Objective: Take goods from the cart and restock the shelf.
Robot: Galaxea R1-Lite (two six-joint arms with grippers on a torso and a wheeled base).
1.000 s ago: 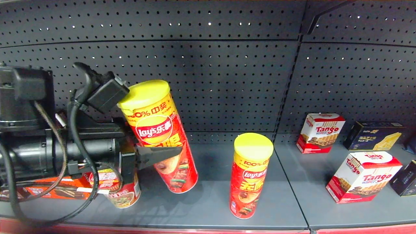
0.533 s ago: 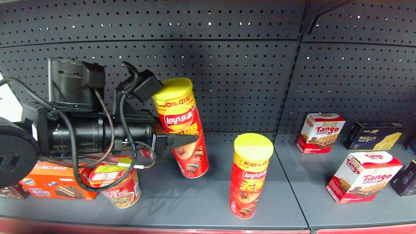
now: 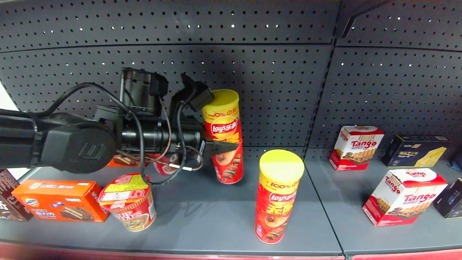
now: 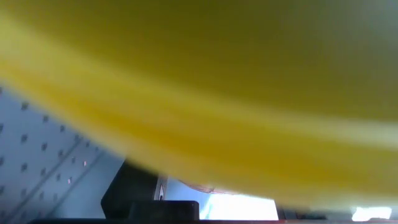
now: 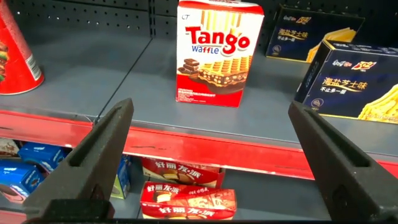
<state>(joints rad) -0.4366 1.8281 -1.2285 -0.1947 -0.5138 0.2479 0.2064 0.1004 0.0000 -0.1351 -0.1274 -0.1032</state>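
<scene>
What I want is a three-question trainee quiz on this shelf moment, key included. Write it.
1. True or false: the left claw is shut on a yellow-lidded chip can.
2. Pick one. The right claw is: A) open, B) shut on a bottle, C) shut on a bag.
3. Fill in: the free-standing chip can stands on the robot's ___ side of the held one.
Key: 1 true; 2 A; 3 right.
</scene>
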